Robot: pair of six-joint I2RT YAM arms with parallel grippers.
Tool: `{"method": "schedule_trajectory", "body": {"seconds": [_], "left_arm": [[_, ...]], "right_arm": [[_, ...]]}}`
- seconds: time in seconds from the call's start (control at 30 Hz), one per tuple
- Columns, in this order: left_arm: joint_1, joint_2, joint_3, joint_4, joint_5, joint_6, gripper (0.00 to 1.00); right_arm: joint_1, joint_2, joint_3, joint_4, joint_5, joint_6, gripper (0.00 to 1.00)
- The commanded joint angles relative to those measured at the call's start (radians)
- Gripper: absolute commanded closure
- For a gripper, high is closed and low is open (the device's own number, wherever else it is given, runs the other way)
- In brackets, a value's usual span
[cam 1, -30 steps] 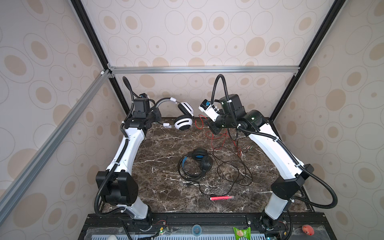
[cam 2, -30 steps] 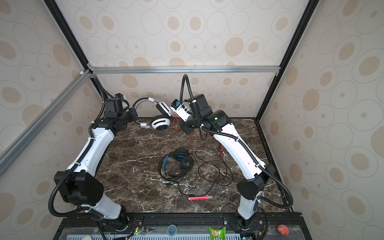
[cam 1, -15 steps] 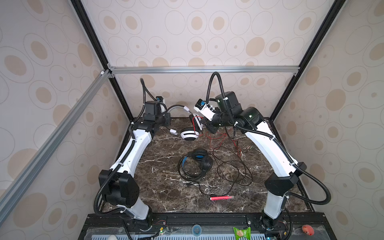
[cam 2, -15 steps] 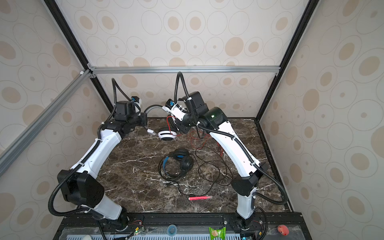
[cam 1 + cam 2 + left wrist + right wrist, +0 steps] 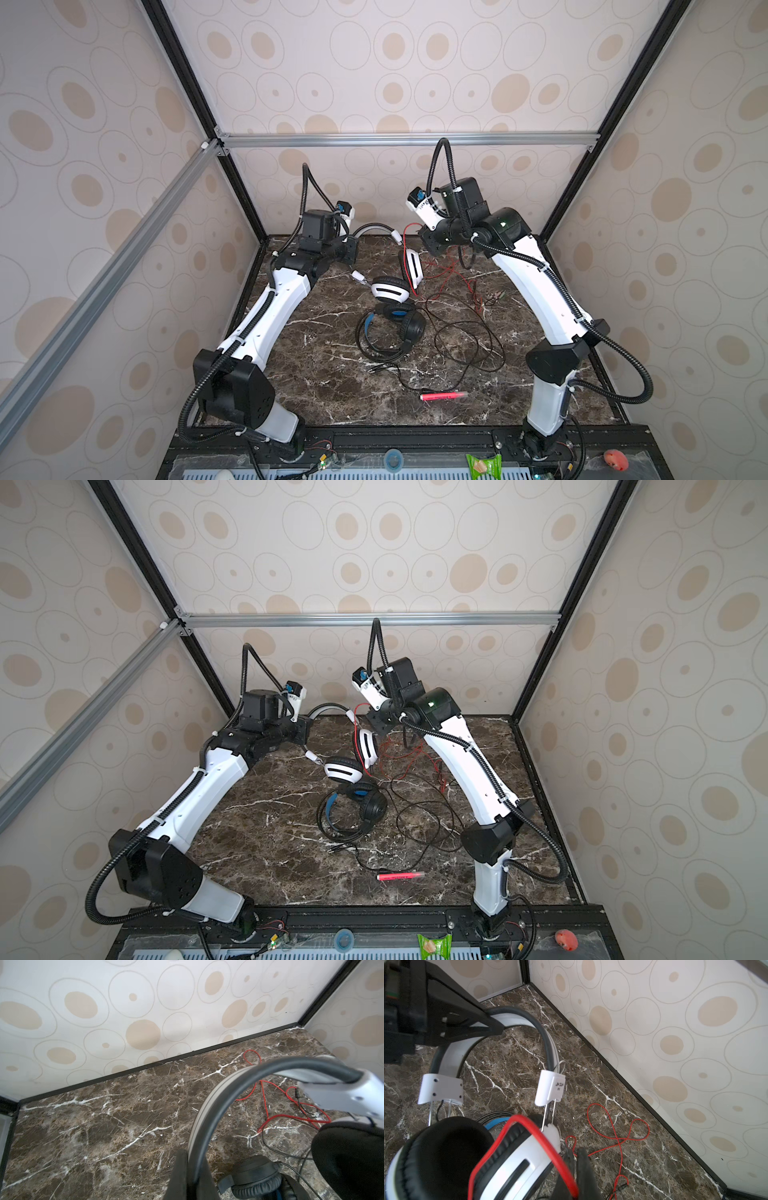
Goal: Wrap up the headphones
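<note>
The white headphones hang from my left gripper (image 5: 353, 246) (image 5: 192, 1155), which is shut on their grey band (image 5: 374, 227) (image 5: 207, 1105). Their striped cups (image 5: 390, 291) (image 5: 344, 771) dangle low over the table's back middle. My right gripper (image 5: 420, 231) (image 5: 576, 1151) is shut on the thin red cord (image 5: 550, 1142), which loops over one white cup (image 5: 519, 1159). More red cord (image 5: 449, 270) trails on the marble. The black headphones (image 5: 395, 328) (image 5: 357, 808) lie flat just in front of the white cups, black cord (image 5: 469, 345) spread to their right. I cannot tell whether the two headsets touch.
A pink-red pen (image 5: 442, 395) (image 5: 399, 876) lies near the front of the marble table (image 5: 324, 374). The back wall (image 5: 145, 1012) and corner posts stand close behind both grippers. Small items sit on the front rail (image 5: 482, 463).
My left arm has swung from the back left toward the middle and lowered, bringing the white headset down beside the black one. My right gripper kept hold of the red cord and shifted slightly.
</note>
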Motion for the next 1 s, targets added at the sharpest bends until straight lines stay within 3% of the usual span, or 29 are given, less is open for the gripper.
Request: {"method": "schedule_trajectory", "body": {"seconds": [0.0,0.57,0.8,0.97], "left_arm": [[-0.025,-0.048,0.015,0.067,0.095,0.002,1.00],[-0.029,-0.127,0.008,0.205,0.302,-0.234,1.00],[-0.029,-0.152,0.030,0.222,0.344,-0.271,1.00],[-0.028,-0.155,0.068,0.230,0.350,-0.312,1.00]], "right_arm": [[-0.017,0.015,0.022,-0.016,-0.003,0.039,1.00],[-0.142,-0.129,-0.267,0.252,-0.252,0.210,0.85],[-0.167,-0.212,-0.426,0.426,-0.387,0.264,0.59],[-0.190,-0.282,-0.567,0.580,-0.495,0.314,0.48]]}}
